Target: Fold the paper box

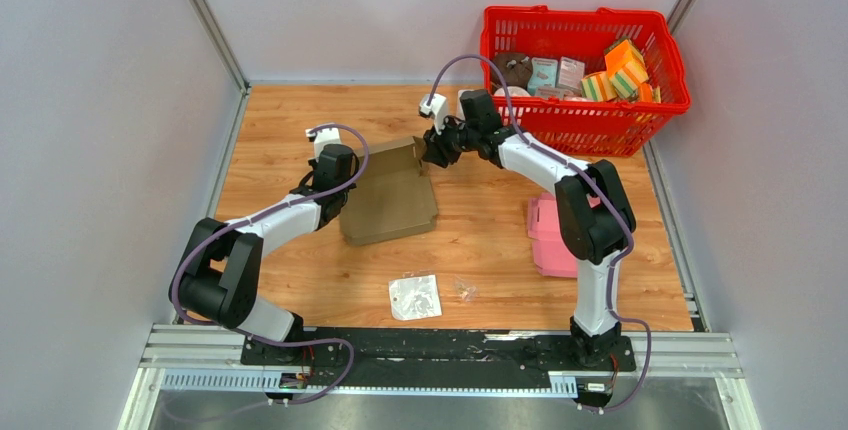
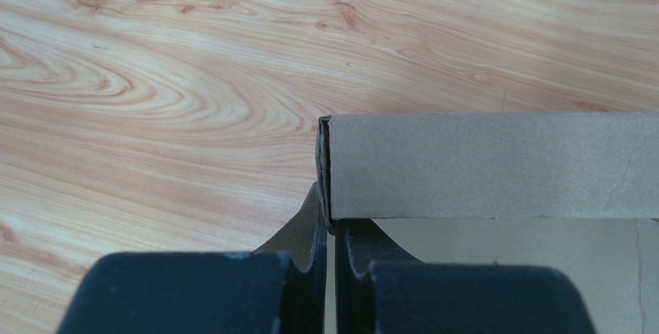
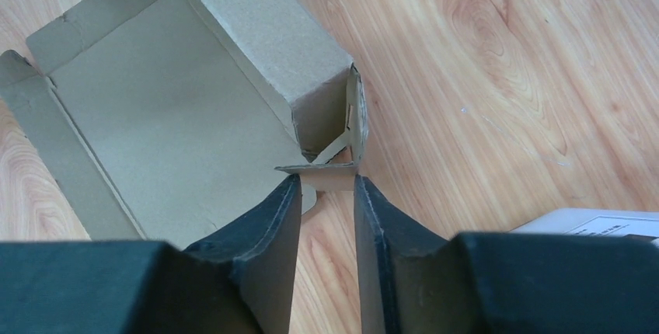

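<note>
**Pinned at one corner, worked at the other**

Carries everything on bare wood: table. Parked at the far right edge, well apart from the work: red basket of packets. Lies left of centre, between the two arms: paper box, base flat and open, one long wall stood up, other flaps lying flat. Looks mid-fold, with most walls yet to raise.

Clamps one end of that raised wall: left pincer, almost closed, with the cardboard edge caught between the fingers. Likely an anchor, so the sheet cannot slide or the wall drop back.

Attends to the opposite end: right pincer, narrowly parted, tips either side of a small corner tab. Impossible to tell whether pressing it. Presumably placed there to turn the tab inward and lock the corner. Calls for a short, gentle push. Too much would likely crease the thin card or tug it from the other grip.
</note>
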Controlling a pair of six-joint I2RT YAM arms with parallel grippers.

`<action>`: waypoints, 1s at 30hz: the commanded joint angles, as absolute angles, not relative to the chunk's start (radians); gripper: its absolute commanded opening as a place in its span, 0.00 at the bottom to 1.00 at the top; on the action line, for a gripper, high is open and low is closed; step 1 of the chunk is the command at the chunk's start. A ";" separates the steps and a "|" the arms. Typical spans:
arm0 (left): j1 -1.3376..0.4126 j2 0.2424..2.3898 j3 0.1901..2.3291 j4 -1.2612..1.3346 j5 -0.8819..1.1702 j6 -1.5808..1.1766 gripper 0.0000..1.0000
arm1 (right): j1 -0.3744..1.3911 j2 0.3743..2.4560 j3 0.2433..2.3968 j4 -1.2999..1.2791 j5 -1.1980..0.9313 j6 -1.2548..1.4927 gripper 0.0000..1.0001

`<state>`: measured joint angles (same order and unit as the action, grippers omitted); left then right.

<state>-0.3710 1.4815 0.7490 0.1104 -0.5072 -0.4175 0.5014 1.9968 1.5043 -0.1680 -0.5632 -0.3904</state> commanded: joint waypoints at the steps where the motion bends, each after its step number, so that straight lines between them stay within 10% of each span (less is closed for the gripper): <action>1: -0.371 1.473 0.756 0.043 -0.483 -0.407 0.00 | 0.525 2.000 1.514 -0.101 -0.603 -0.387 0.31; 20: -0.371 1.463 0.746 0.048 -0.469 -0.423 0.00 | 0.598 2.028 1.479 0.176 -0.479 0.172 0.13; 30: -0.371 1.456 0.746 0.043 -0.472 -0.417 0.00 | 0.600 1.918 1.409 0.028 -0.413 0.001 0.17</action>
